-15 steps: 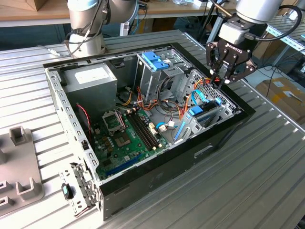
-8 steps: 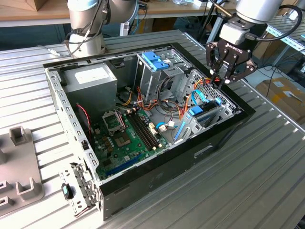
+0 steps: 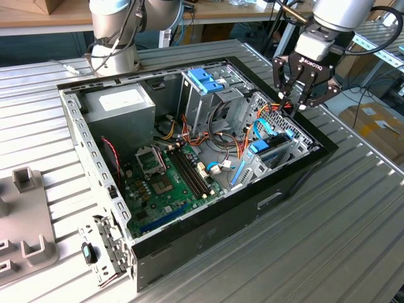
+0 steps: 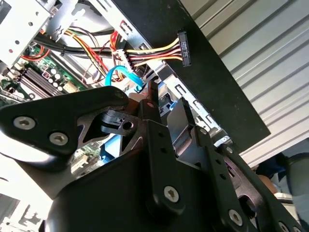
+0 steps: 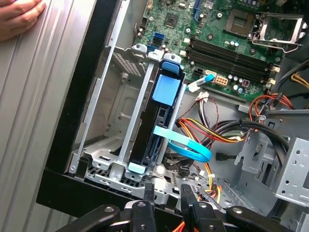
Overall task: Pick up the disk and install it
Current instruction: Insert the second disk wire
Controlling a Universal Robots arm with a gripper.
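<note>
The disk (image 5: pixel 159 118) stands on edge in a slot of the metal drive bay (image 5: pixel 120 111), at the computer case's end on the exterior view's right. Its light blue carrier rail shows along its upper edge. In the exterior view the disk (image 3: pixel 273 146) sits high in that bay. My gripper (image 3: pixel 291 106) hangs just above the bay's far corner and apart from the disk. In the first wrist view my gripper (image 5: pixel 167 193) is open by a narrow gap, with nothing gripped. A bit of orange-red wire lies near the fingers (image 5: pixel 148 193).
A light blue flat cable (image 5: pixel 186 145) curls beside the disk, with bundled coloured wires (image 5: pixel 217 130) close by. A tall drive cage with a blue bracket (image 3: pixel 205 79), a motherboard (image 3: pixel 170 177) and a power supply (image 3: pixel 120 104) occupy the case. A hand (image 5: pixel 19 17) rests on the table outside the case.
</note>
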